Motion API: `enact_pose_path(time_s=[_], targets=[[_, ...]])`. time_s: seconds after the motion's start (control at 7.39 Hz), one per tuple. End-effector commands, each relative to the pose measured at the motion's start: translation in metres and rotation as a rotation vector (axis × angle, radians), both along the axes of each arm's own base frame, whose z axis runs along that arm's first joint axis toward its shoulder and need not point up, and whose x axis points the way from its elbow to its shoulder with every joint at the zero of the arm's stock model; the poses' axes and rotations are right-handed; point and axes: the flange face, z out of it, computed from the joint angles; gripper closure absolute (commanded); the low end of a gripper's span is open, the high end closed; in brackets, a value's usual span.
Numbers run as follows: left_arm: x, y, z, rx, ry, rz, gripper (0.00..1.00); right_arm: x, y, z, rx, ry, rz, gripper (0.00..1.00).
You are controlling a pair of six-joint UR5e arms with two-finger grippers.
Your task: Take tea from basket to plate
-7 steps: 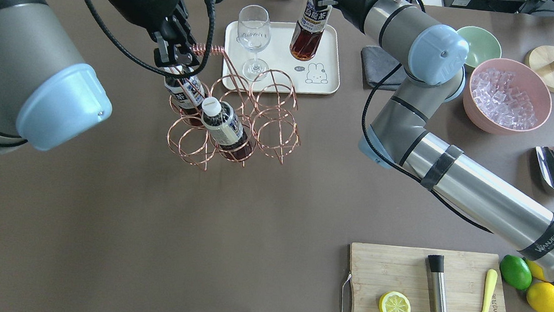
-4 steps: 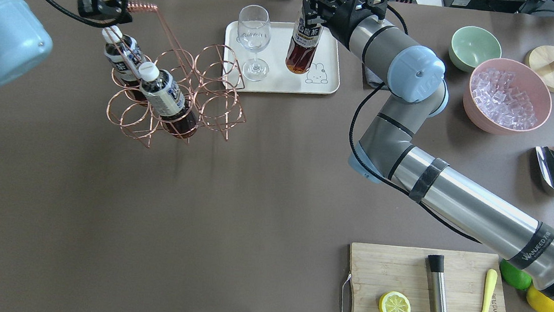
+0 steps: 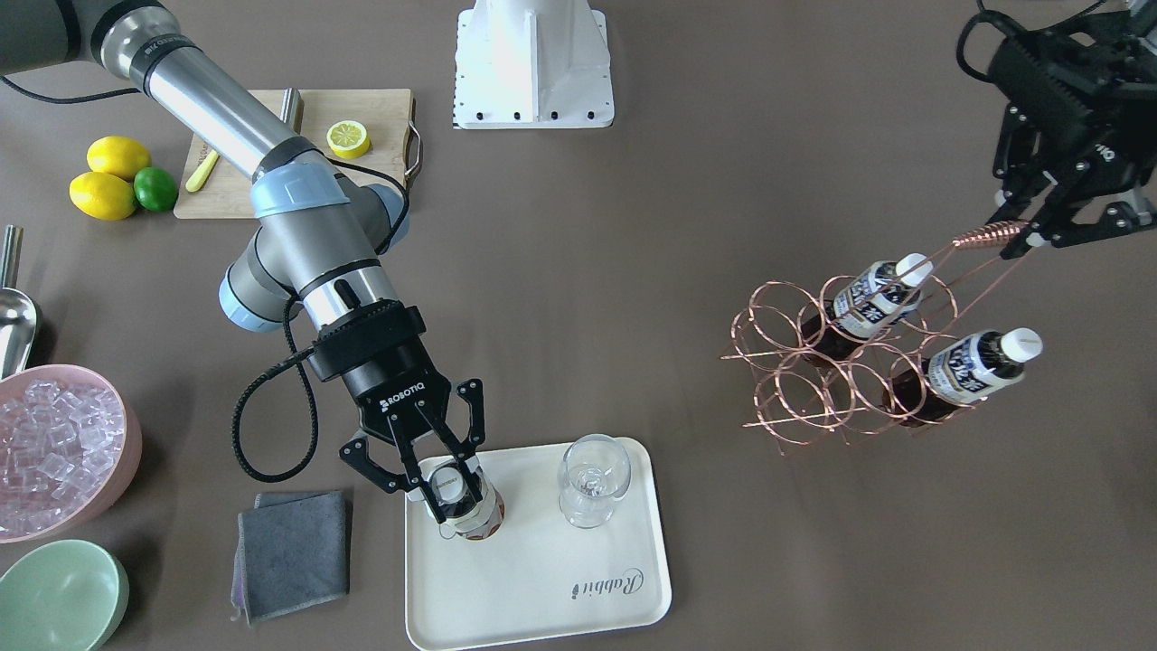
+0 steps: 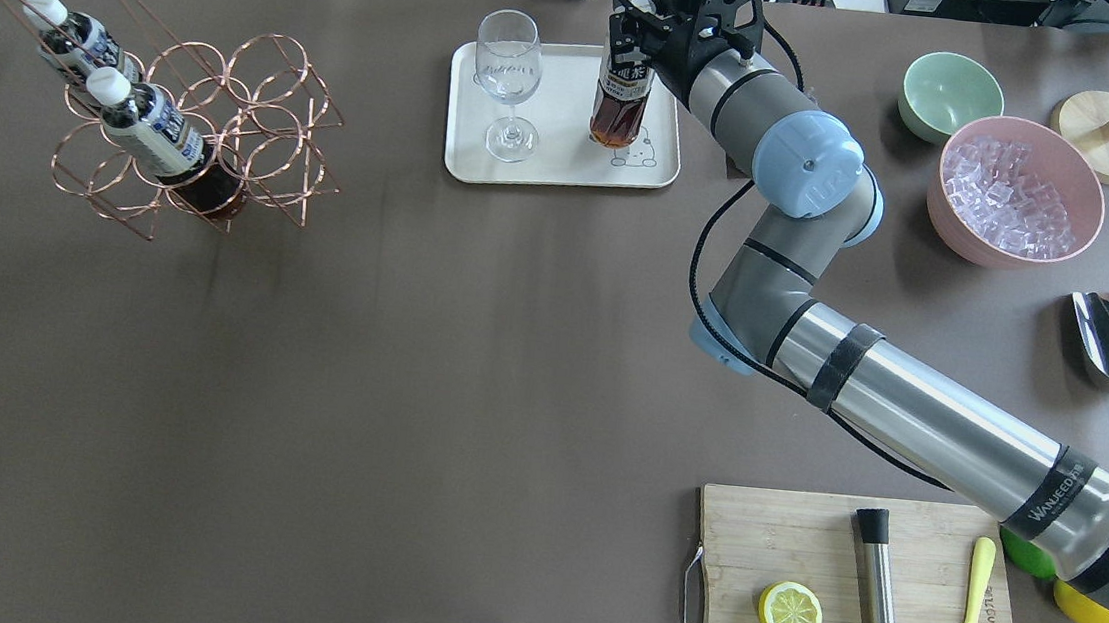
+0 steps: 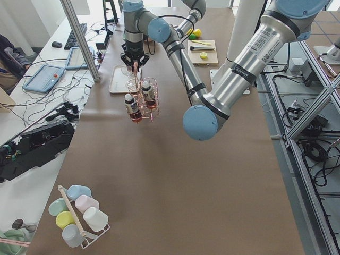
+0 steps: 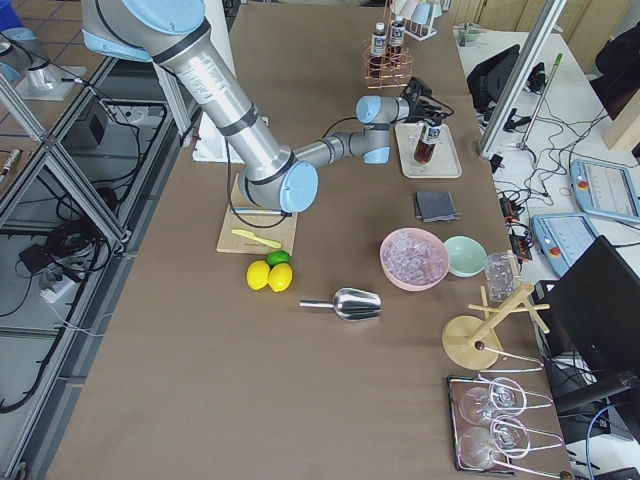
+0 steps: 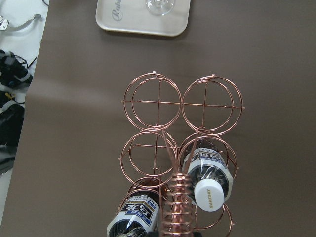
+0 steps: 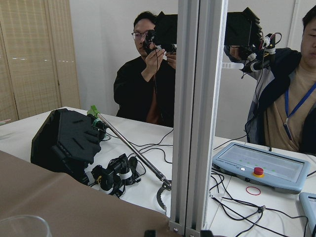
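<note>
My R pincer [image 3: 449, 488] is clamped narrow on the neck of the tea [image 4: 621, 107]. A sec ago it was tilted & in the air. Now it's upright right under my fingers, base apparently down on the plate [image 4: 568, 157], wine glass [image 4: 508, 77] just beside. My L pincer [image 3: 1014, 242], shut on the coil handle [image 3: 981, 239], has hauled the basket [image 4: 199, 130] w/ its two other bottles [image 4: 154, 131] well away from my R pincer. Delivery prob. done; next is let go & lift off.
</note>
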Motion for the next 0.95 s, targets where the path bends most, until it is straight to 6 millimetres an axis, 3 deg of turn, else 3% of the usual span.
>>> enact_pose_path(time_s=[0.0,0.27,0.54,0.81], targets=[[-0.081,0.003,0.075,-0.036,-0.063,-0.030,1.00,0.004,-0.015,0.001,-0.004,0.028,0.041,1.00],[-0.114,0.011,0.116,-0.058,-0.090,-0.031,1.00,0.006,-0.020,0.005,-0.009,0.034,0.050,1.00],[-0.145,0.006,0.144,-0.037,-0.123,0.000,1.00,0.005,-0.021,0.009,-0.013,0.038,0.049,1.00],[-0.158,-0.002,0.163,0.005,-0.191,0.059,1.00,0.004,-0.022,0.005,-0.011,0.035,0.047,1.00]])
